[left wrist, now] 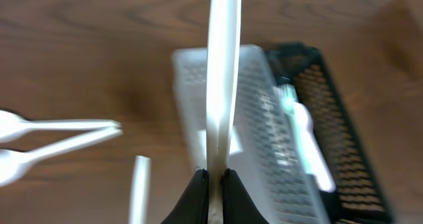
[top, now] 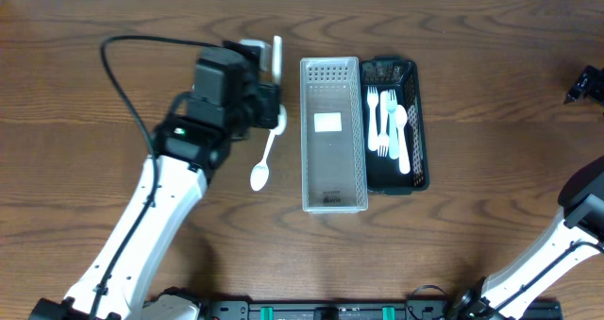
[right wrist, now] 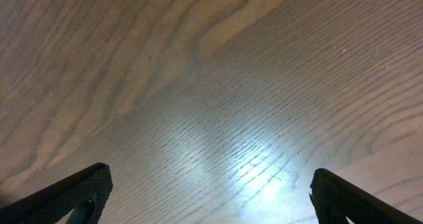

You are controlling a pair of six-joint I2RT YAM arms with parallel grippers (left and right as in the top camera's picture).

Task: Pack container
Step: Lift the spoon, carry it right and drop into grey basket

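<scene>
My left gripper [top: 271, 92] is shut on a white plastic utensil [top: 276, 56] and holds it above the wood, just left of the white perforated container [top: 332, 199]. In the left wrist view the jaws [left wrist: 215, 179] pinch the utensil's handle [left wrist: 222, 78], which points toward the white container [left wrist: 264, 184]. That container holds only a label. The black basket [top: 422, 122] to its right holds white forks and spoons [top: 387, 122]. My right gripper [top: 585, 82] is open at the far right edge, and its jaws [right wrist: 211, 194] are over bare wood.
A loose white spoon [top: 264, 160] lies on the table left of the white container. The left wrist view shows two white spoons [left wrist: 53, 139] and another white handle [left wrist: 139, 191] on the wood. The black basket [left wrist: 337, 138] touches the container's right side.
</scene>
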